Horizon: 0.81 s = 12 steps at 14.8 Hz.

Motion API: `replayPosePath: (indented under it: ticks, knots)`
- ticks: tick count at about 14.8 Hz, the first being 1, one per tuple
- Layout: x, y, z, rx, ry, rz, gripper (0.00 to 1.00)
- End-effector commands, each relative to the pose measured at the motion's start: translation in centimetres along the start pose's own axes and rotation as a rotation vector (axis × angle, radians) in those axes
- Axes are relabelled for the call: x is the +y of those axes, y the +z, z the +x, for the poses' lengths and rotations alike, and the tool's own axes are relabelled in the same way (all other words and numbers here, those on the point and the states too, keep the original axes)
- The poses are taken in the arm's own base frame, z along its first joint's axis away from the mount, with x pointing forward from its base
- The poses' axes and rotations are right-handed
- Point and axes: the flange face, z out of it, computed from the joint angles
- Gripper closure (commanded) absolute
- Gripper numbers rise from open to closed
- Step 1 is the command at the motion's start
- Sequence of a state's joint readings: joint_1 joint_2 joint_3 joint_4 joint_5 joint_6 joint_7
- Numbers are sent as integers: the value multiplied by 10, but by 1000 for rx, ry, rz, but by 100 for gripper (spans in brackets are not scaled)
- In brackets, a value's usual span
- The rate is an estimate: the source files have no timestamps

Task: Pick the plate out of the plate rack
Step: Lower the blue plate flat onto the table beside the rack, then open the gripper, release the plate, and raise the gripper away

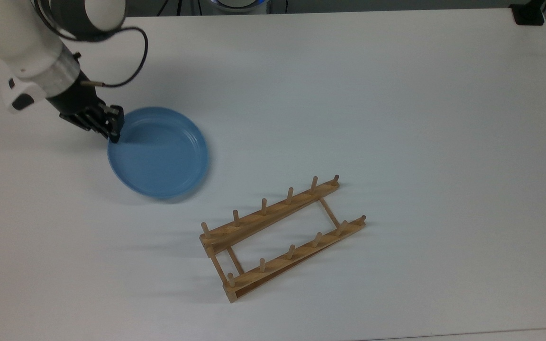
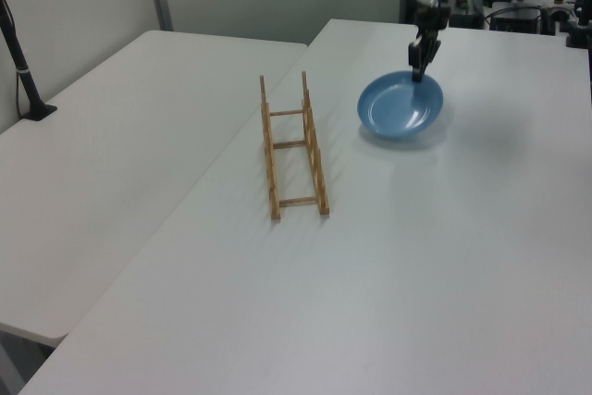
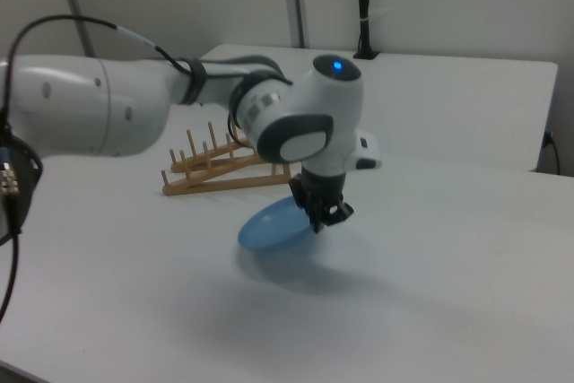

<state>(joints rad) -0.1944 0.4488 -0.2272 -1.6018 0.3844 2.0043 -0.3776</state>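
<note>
Top view: we see the gripper (image 1: 113,135) clamped on the plate's (image 1: 159,152) rim, plate well left of the empty rack (image 1: 280,237) | Left view: plate (image 2: 400,108) low over the table (image 2: 416,256), right of rack (image 2: 294,150) | Right view: we see the plate (image 3: 273,224) tilted before the rack (image 3: 220,172).

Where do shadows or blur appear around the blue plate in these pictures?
Top view: the plate has a slightly smeared lower edge and a faint shadow beneath. Right view: a soft shadow lies on the table under the plate, near the hand.
</note>
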Motion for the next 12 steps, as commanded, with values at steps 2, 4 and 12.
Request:
replayPosePath:
  ticks: [2,4,12]
  knots:
    - [13,33,-2,2,-51,-16,99]
    - [25,35,-6,0,-74,-24,90]
    - [36,23,-12,0,-88,-47,10]
